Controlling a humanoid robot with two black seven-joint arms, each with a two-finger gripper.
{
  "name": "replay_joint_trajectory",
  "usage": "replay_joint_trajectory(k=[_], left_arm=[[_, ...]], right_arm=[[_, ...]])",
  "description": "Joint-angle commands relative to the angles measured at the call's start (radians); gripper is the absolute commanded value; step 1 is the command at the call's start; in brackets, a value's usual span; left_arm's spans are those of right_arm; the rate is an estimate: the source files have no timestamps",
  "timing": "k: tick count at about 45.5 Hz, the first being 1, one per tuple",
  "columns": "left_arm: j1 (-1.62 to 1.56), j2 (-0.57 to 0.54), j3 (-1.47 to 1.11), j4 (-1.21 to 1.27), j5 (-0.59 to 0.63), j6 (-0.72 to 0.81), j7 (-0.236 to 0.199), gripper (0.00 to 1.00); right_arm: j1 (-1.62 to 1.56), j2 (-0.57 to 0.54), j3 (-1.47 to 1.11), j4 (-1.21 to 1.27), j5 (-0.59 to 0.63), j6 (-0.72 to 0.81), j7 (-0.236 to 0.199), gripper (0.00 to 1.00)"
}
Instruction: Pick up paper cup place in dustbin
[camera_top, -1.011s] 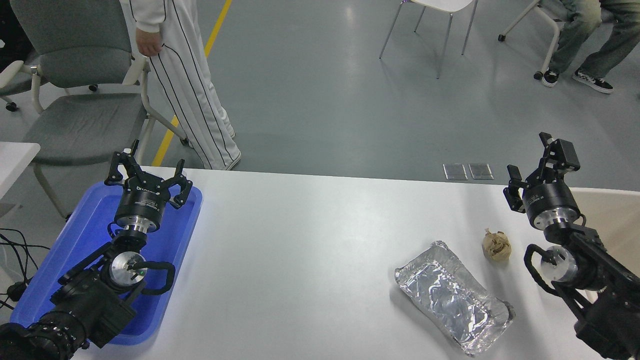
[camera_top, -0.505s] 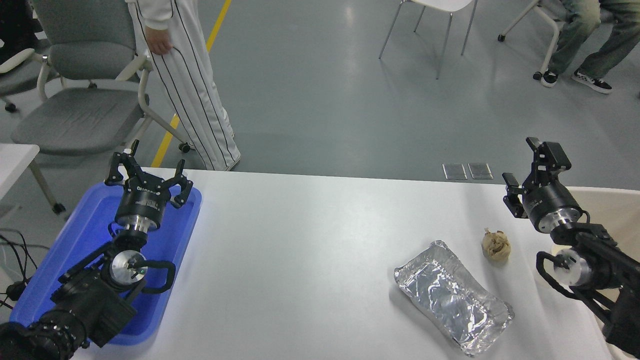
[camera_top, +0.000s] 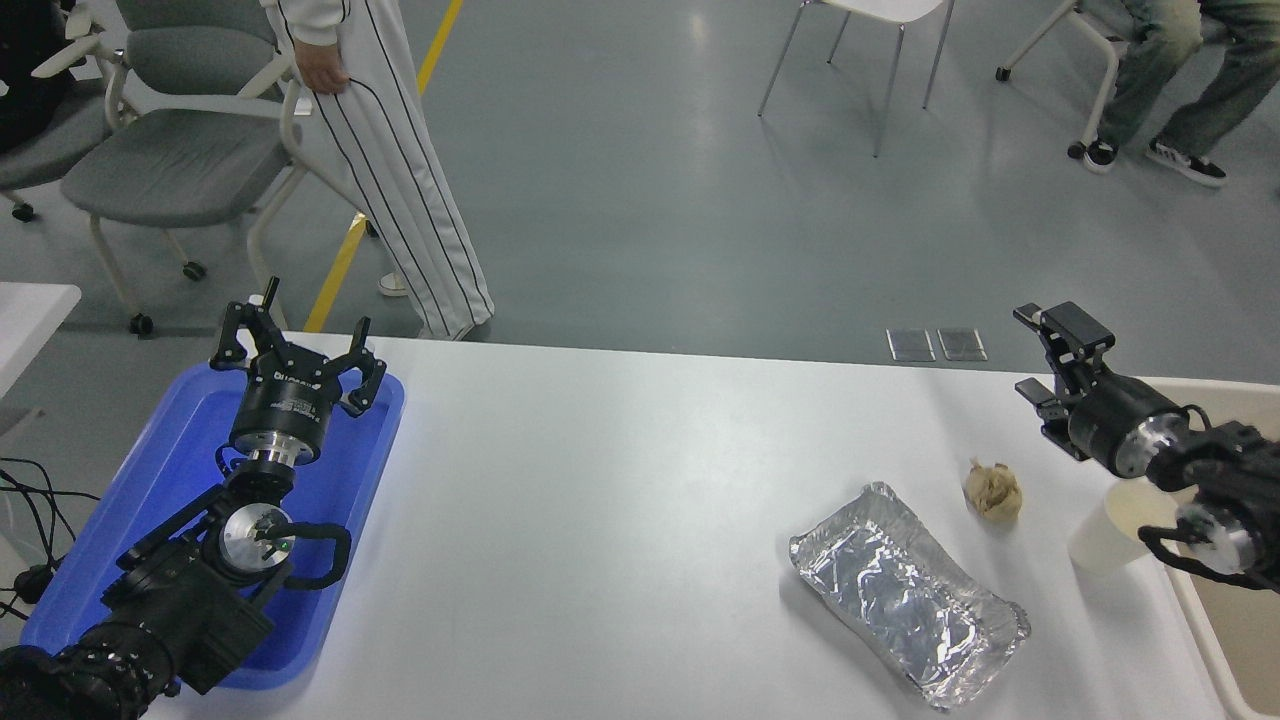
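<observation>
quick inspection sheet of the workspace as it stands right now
surface: white table, mostly bare in the middle
job's things: paper cup upright near the right edge, beside the dustbin
clutter: foil tray, crumpled brown paper ball, blue tray at the left
grippers: left gripper open over the blue tray; right gripper open, holding nothing, above the table's far right
cables: black cables off the left edge
surroundings: a person standing, chairs behind
</observation>
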Motion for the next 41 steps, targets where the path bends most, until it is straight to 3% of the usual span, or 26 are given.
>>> replay_joint_trajectory(k=[1,23,41], left_arm=[[0.000,0.001,0.000,0.000,0.000,0.000,0.000,1.00],[0.000,0.001,0.000,0.000,0.000,0.000,0.000,1.00],[0.000,-0.001,0.000,0.000,0.000,0.001,0.000,1.00]], right_arm=[[0.253,-0.009,-0.432,0.012,0.009,0.027,0.000,1.00],[0.750,0.125,-1.038,0.061,0.010,0.404,-0.002,1.00],[1.001,0.298,-1.345,0.071,-0.009,0.849,-0.009,1.00]])
